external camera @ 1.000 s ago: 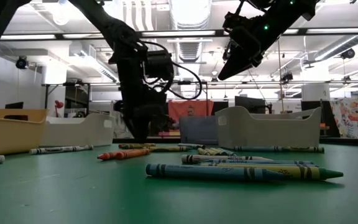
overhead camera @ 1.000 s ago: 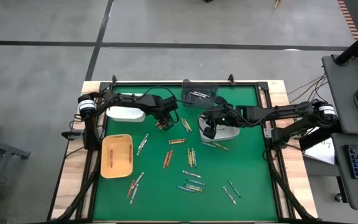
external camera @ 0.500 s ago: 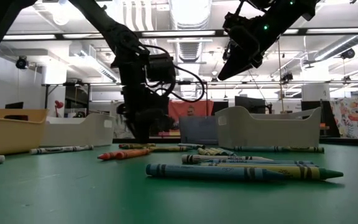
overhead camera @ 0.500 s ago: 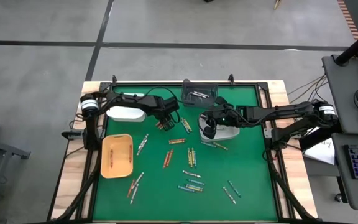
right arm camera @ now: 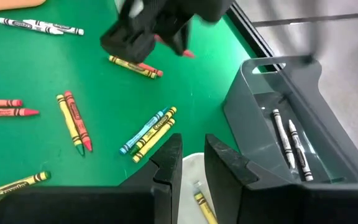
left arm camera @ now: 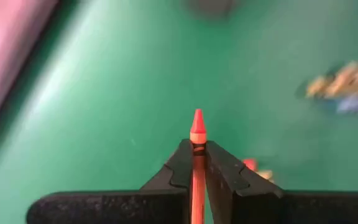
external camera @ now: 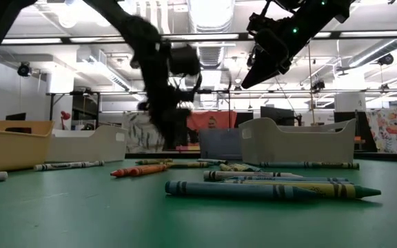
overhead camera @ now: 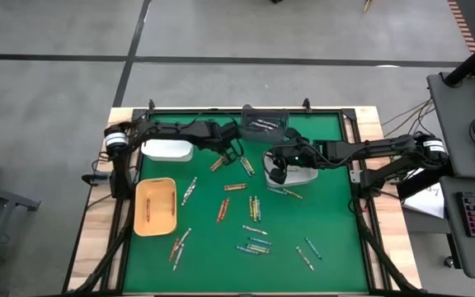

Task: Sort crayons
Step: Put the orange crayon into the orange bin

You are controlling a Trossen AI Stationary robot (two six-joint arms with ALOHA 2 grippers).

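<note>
Left fingers: clamped tight on a red crayon (left arm camera: 197, 134), which runs straight up the slot between the two dark fingers (left arm camera: 227, 174) with its pointed tip poking out past them.
Held crayon: lifted off the green mat (overhead camera: 328, 214), in the left gripper (overhead camera: 231, 148) at about 11 o'clock of the mat's middle, just by the grey bin (overhead camera: 264, 124).
Loose crayons: the crayons (overhead camera: 252, 206) lie scattered over the mat's middle and toward 6 o'clock; a red and yellow pair (overhead camera: 218, 164) lies right under the left gripper; a blue and yellow bunch (external camera: 267, 189) lies nearest the low camera.
Right fingers: narrowly parted, nothing seen between them.
Right gripper: right gripper (overhead camera: 277, 163) hovers over the white tray (overhead camera: 303, 175) at about 1 o'clock of the mat's middle; a yellow crayon (right arm camera: 204, 208) lies in that tray.
Grey bin: at 12 o'clock on the mat's far edge, holding white crayons (right arm camera: 289, 144).
Other trays: a second white tray (overhead camera: 167, 150) at 10 o'clock, an orange tray (overhead camera: 155, 206) at 9 o'clock.
</note>
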